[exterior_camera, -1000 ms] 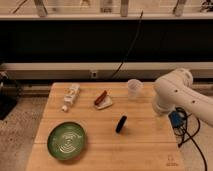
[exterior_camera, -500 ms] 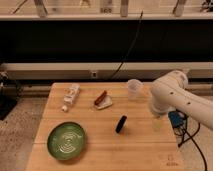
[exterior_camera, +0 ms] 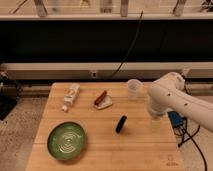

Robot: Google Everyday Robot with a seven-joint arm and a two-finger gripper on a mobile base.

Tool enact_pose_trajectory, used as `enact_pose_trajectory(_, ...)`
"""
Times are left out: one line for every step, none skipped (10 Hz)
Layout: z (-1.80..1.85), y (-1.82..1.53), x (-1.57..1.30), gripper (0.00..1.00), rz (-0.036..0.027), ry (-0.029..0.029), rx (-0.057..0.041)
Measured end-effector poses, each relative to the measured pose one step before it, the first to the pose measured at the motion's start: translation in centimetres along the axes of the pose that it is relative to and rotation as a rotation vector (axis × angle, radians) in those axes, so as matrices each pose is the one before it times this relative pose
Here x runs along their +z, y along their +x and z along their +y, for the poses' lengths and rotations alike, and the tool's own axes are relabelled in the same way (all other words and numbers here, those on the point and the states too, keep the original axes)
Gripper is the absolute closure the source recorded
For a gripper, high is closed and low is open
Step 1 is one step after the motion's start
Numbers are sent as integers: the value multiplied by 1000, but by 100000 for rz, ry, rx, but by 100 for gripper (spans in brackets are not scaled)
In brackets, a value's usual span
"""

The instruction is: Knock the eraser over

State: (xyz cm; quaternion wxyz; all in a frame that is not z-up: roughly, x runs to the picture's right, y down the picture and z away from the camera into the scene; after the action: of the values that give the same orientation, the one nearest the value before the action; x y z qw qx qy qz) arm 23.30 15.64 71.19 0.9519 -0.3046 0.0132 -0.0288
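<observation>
The eraser is a small black slab standing on its edge near the middle of the wooden table. The white arm reaches in from the right. My gripper points down at the table's right side, level with the eraser and a short way to its right, not touching it.
A green plate lies at the front left. A white bottle lies at the back left. A red-brown stick on a white piece is at the back middle. A clear cup stands behind the gripper.
The arm and gripper have moved left, toward the eraser. The eraser and the other objects have not moved.
</observation>
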Motion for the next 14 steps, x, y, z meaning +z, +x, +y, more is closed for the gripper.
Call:
enact_pose_trajectory(-34, -116, 219, 26, -172, 18, -287)
enact_pose_trajectory(7, 11, 87, 28, -20, -22, -35)
enact_pose_trajectory(0, -31, 100, 34, -68, -12, -53)
enact_pose_trajectory(18, -61, 126, 40, -136, -47, 43)
enact_pose_trajectory(-30, -39, 106, 44, -52, 112, -30)
enact_pose_trajectory(21, -150, 203, 52, -157, -136, -158)
enact_pose_trajectory(-7, -1, 51, 59, -89, -26, 40)
enact_pose_trajectory(14, 73, 108, 62, -82, -111, 131)
enact_pose_trajectory(-31, -138, 161, 69, -184, -54, -278)
enact_pose_trajectory(-23, -174, 336, 79, -4, -69, -989)
enact_pose_trajectory(-78, -856, 456, 91, -383, -10, -1590)
enact_pose_trajectory(-116, -813, 382, 97, -413, -173, -1389)
enact_pose_trajectory(29, -384, 358, 99, -119, -134, -1069)
enact_pose_trajectory(64, -82, 87, 99, 5, -139, -758)
